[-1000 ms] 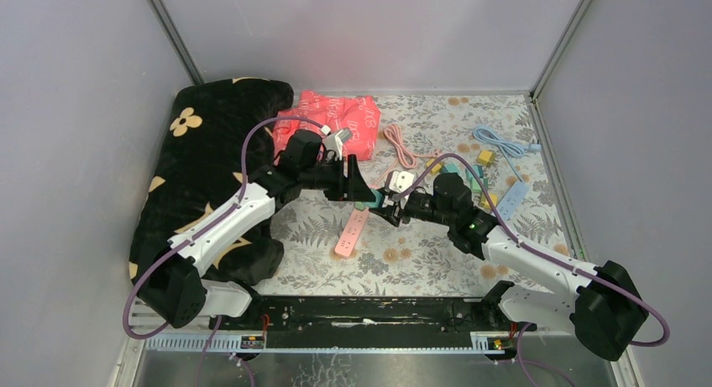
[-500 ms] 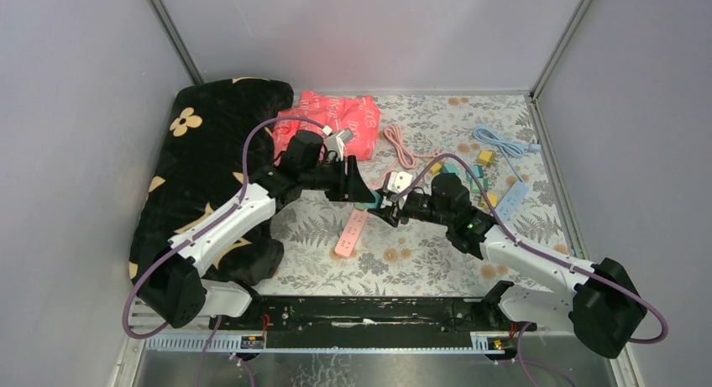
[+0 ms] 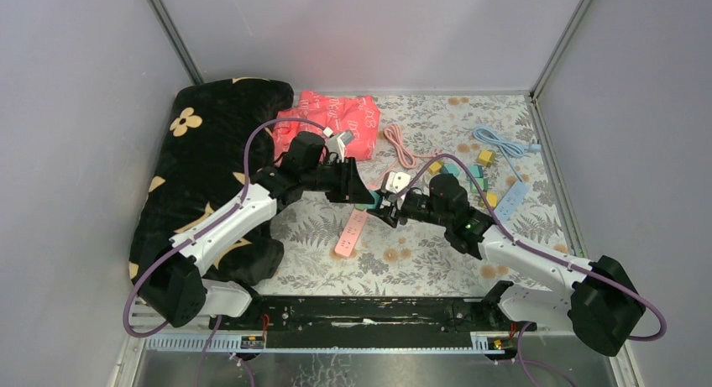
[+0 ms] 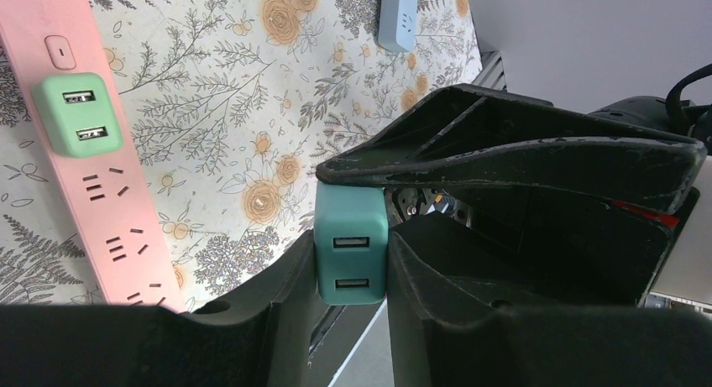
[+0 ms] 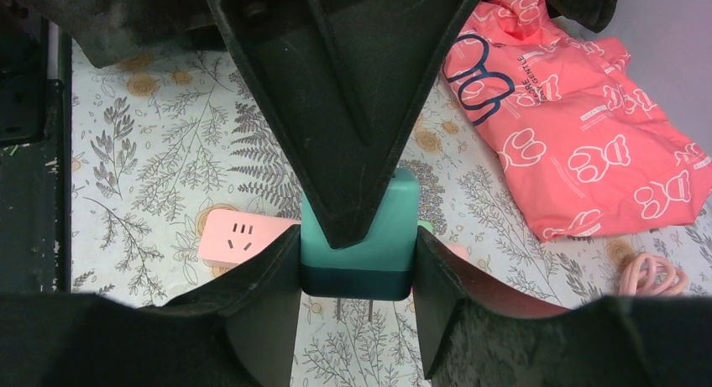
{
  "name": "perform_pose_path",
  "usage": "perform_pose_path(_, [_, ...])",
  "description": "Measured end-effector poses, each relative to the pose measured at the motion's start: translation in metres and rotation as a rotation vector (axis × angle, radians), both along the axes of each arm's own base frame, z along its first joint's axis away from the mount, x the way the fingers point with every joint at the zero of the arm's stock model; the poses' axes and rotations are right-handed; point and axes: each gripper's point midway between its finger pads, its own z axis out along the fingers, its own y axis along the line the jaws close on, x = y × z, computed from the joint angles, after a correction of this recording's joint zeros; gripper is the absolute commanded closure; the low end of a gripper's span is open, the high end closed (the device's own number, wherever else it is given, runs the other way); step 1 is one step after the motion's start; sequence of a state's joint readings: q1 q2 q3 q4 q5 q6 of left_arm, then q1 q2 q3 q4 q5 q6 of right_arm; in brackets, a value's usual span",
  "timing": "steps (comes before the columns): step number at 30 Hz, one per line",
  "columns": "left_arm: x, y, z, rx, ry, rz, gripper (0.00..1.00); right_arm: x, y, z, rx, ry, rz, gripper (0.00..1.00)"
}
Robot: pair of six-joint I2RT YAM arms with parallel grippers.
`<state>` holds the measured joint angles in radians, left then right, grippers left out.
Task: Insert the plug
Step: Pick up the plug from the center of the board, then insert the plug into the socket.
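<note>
Right wrist: plug (image 5: 390,236) in right gripper (image 5: 357,274)

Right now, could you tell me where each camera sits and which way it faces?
Top external: fixed above and behind the bases, looking down on the floral mat; left arm and right arm show.
Left wrist: on the left arm, looking past the left end effector at the teal plug.
Right wrist: on the right arm, facing the left arm; the right end effector grips that plug.
Shared by wrist views: the plug and pink power strip.
</note>
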<state>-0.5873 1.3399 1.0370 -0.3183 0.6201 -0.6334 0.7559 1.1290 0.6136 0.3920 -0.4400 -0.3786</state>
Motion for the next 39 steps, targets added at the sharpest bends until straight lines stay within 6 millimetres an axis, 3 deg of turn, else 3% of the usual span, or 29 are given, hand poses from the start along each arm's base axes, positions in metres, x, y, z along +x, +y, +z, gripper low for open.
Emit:
perform_pose_path(8, [0.005, 0.007, -0.009, 0.063, -0.029, 0.041, 0.97, 0.006, 0.001, 0.007, 0.058, 0.03, -0.064, 0.28])
perform_pose_path(14, [0.012, 0.028, -0.024, 0.204, -0.074, 0.12, 1.0, 0.013, -0.003, 0.007, 0.121, 0.137, -0.166, 0.25])
perform_pose_path(25, [0.018, 0.055, -0.04, 0.412, -0.151, 0.198, 1.0, 0.019, -0.015, -0.016, 0.276, 0.485, -0.418, 0.26])
perform_pose_path(28, [0.018, 0.06, -0.043, 0.448, -0.163, 0.21, 1.0, 0.024, -0.018, -0.029, 0.321, 0.595, -0.509, 0.29])
perform_pose_path(33, [0.022, 0.06, -0.043, 0.476, -0.184, 0.217, 1.0, 0.025, -0.018, -0.073, 0.333, 0.805, -0.643, 0.34])
perform_pose_path(39, [0.024, 0.056, -0.055, 0.52, -0.182, 0.205, 1.0, 0.024, -0.01, -0.109, 0.339, 0.975, -0.713, 0.36])
